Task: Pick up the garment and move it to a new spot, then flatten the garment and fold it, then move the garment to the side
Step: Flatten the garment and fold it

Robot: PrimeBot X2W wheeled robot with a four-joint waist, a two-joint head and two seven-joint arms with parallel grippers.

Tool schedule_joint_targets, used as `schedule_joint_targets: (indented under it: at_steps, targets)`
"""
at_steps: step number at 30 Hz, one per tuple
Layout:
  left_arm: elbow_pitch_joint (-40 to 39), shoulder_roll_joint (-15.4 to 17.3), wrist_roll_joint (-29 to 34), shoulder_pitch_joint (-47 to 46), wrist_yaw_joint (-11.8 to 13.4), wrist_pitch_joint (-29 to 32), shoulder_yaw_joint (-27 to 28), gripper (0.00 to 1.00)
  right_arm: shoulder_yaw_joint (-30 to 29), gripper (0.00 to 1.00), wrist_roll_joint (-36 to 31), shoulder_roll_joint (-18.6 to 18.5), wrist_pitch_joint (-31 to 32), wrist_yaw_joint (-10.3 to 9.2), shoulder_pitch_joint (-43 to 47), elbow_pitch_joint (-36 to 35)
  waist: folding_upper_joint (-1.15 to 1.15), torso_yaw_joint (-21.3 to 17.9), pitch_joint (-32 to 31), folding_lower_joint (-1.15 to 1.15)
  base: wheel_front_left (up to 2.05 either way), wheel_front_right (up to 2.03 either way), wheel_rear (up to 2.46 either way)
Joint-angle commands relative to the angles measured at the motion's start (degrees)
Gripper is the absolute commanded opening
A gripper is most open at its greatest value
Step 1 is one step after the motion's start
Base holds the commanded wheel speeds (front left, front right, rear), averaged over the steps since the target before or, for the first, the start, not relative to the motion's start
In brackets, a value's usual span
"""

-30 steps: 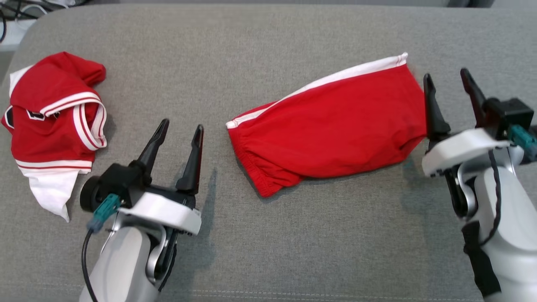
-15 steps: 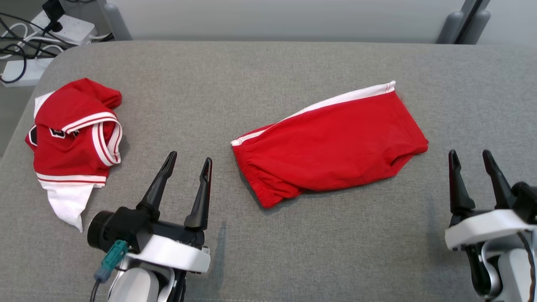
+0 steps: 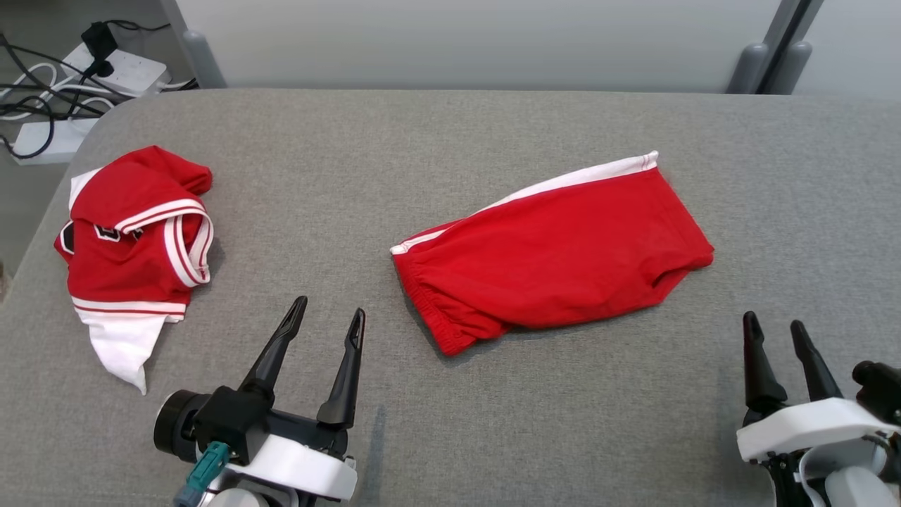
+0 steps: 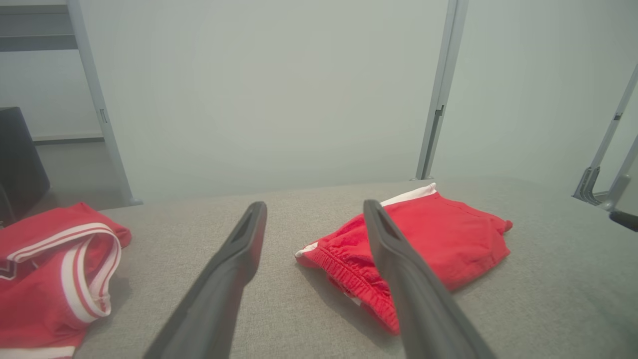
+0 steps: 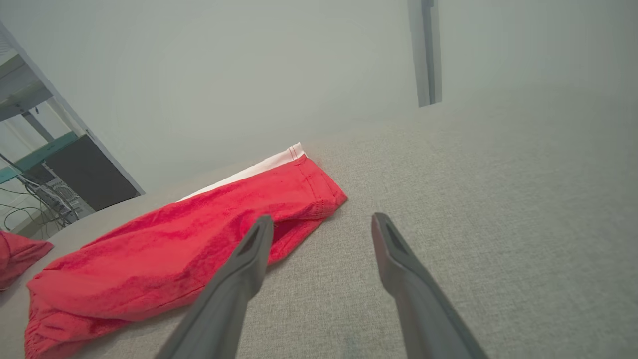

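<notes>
The garment, a pair of red shorts (image 3: 556, 253) with a white side stripe, lies folded near the middle of the grey padded table (image 3: 422, 141); the elastic waistband points to the near left. The shorts (image 4: 438, 244) lie ahead and right of my left gripper (image 4: 315, 204), and the same shorts (image 5: 174, 264) lie ahead and left of my right gripper (image 5: 323, 218). My left gripper (image 3: 330, 308) stands open and empty, near and left of the waistband. Off the shorts' near right, my right gripper (image 3: 773, 321) is open and empty too.
A crumpled red and white jersey (image 3: 134, 246) lies at the table's left edge, also seen as the jersey (image 4: 45, 269). Power strips and cables (image 3: 105, 67) lie on the floor beyond the far left corner. Grey frame posts (image 3: 746, 67) and a pale wall stand behind the table.
The head camera has tilted up, showing the table's far edge. My right gripper has drawn back from the shorts' right end toward the near edge. The left gripper has also pulled back a little.
</notes>
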Motion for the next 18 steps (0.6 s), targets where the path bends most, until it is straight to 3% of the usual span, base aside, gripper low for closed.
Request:
schedule_joint_targets:
  at_steps: [1,18]
  targets:
    - [-2.07,0.15,0.41,-1.43,-0.19,-0.33,1.39,1.0,0.93,1.0,1.42,-1.3,-0.69,0.23,-3.14,0.3,0.0,0.79,0.69,0.0,0.0,0.0,0.0]
    - [-3.04,0.03,-0.11,-5.56,-1.51,-0.33,-1.85,1.0,0.36,1.0,1.2,-5.98,7.9,0.23,-27.44,28.62,0.0,6.31,7.0,0.0,0.0,0.0,0.0]
